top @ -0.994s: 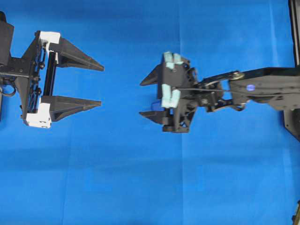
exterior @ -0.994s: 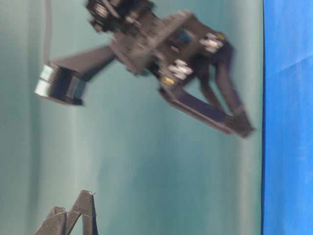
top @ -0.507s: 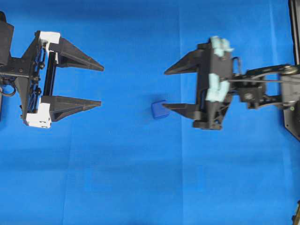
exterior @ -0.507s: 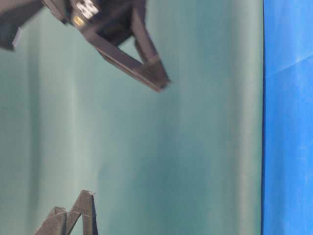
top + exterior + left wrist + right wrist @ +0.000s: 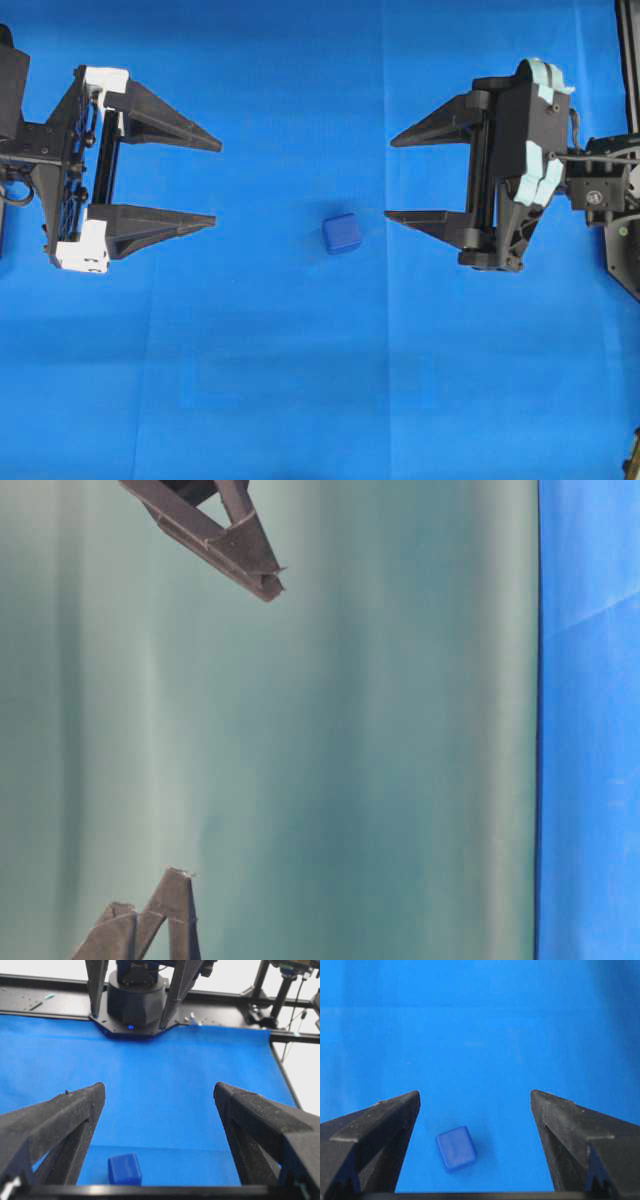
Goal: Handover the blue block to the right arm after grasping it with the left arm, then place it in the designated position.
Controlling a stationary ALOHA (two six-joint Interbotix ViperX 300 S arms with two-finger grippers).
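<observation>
The block [image 5: 342,233] is seen lying free on the blue cloth [image 5: 300,380] over the counter, roughly midway between the two tools, touched by neither. In the right wrist view the block [image 5: 456,1147] is found low and left of centre, at about seven o'clock from the middle of the frame, just inside the left finger [image 5: 375,1130] and turned a little askew to the finger line. From the right tool [image 5: 392,176], in the overhead view, the block is placed at about eight o'clock from the point midway between the tips, just beyond the lower fingertip; this tool is held wide open and nothing is gripped. Being a near-cube, the block offers no long axis to be matched, so only its offset matters. The right tool is judged the nearer of the two. Farther off, the left tool [image 5: 217,183] is likewise spread fully open and empty, and from it the block is found at about four o'clock, well apart, below the line of its lower finger. In the left wrist view the block [image 5: 125,1168] is seen low, beside the left finger [image 5: 55,1125]. If a grasp by the left tool is still to come, a reach across toward three o'clock with a small shift downward is judged necessary to bring the block between the fingers.
</observation>
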